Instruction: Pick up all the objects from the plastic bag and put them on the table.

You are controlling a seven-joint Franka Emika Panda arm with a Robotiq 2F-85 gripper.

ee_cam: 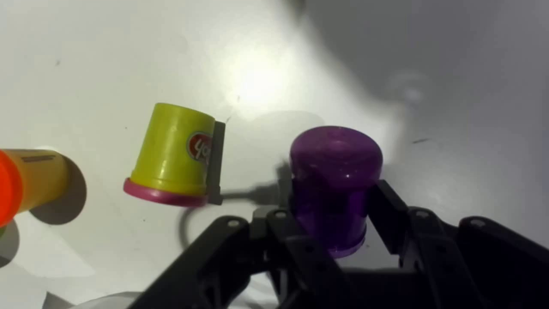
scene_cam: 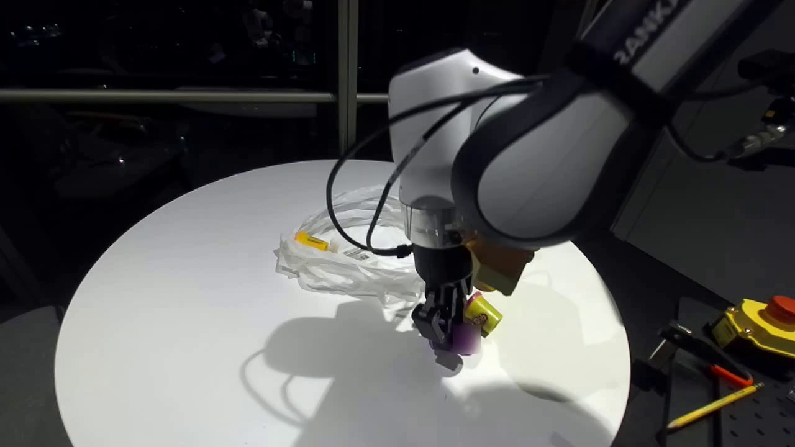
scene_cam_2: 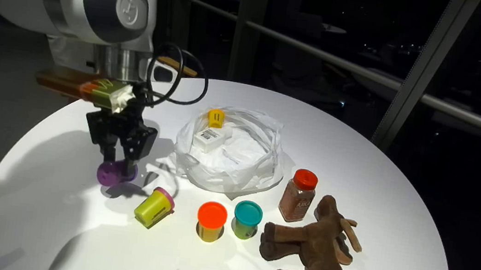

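Note:
A purple block (scene_cam_2: pixel 108 175), tub-shaped and tilted on its side, sits between the fingers of my gripper (ee_cam: pixel 336 189), which is shut on it just over the white table (scene_cam: pixel 186 279). In the wrinkled plastic bag (scene_cam_2: pixel 230 178) lie a white block (scene_cam_2: pixel 210 139) and a yellow block (scene_cam_2: pixel 216 118). Outside it, on the table, a yellow-green tub with a pink lid (ee_cam: pixel 169 150) lies on its side beside my gripper. An orange-lidded tub (scene_cam_2: pixel 211 222) and a teal-lidded tub (scene_cam_2: pixel 247 219) stand upright. Farther along are the red-capped bottle (scene_cam_2: pixel 297 198), standing, and the brown toy animal (scene_cam_2: pixel 317 256), lying down.
Dark cables (scene_cam: pixel 335 192) loop out from my wrist above the bag. Beyond the round table's edge, in an exterior view, a yellow box with a red button (scene_cam: pixel 761 326) and a pencil (scene_cam: pixel 714 406) rest on a dark surface. Window frames (scene_cam_2: pixel 325 55) rise behind.

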